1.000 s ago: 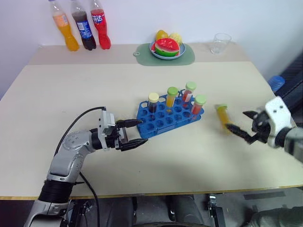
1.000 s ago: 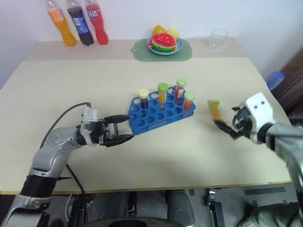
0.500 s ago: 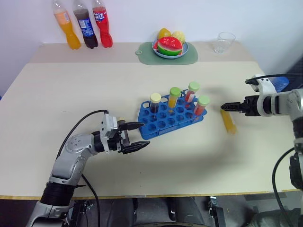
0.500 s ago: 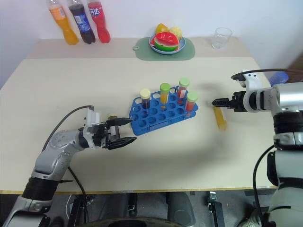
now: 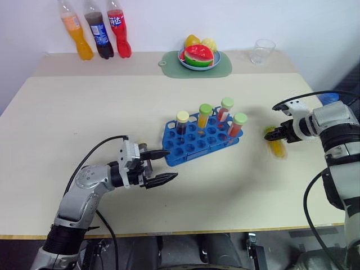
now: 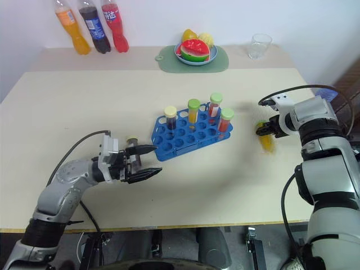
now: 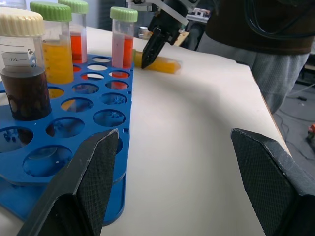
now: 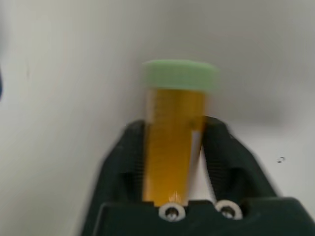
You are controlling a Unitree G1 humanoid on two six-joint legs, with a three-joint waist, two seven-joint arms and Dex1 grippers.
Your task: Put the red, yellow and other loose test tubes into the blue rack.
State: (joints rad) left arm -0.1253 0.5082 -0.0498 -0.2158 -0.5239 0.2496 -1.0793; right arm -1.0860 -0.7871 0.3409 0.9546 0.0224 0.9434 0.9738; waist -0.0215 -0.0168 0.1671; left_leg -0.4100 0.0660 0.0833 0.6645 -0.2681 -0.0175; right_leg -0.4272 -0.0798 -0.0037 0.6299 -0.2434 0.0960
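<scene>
Yellow-orange tube (image 8: 173,132) now between right fingers (image 8: 127,162)

The robot's left arm lies low with its elbow bent, and its black two-fingered left claw (image 5: 161,165) points level across toward the right, fingers spread wide around nothing. The right arm reaches in from the side, its black right claw (image 5: 274,135) angled downward, fingers clamped on the yellow-orange, green-capped tube (image 8: 173,132).

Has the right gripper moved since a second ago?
Yes. The right gripper has come in toward the blue rack and down onto the loose yellow tube, jaws closed on it.
</scene>
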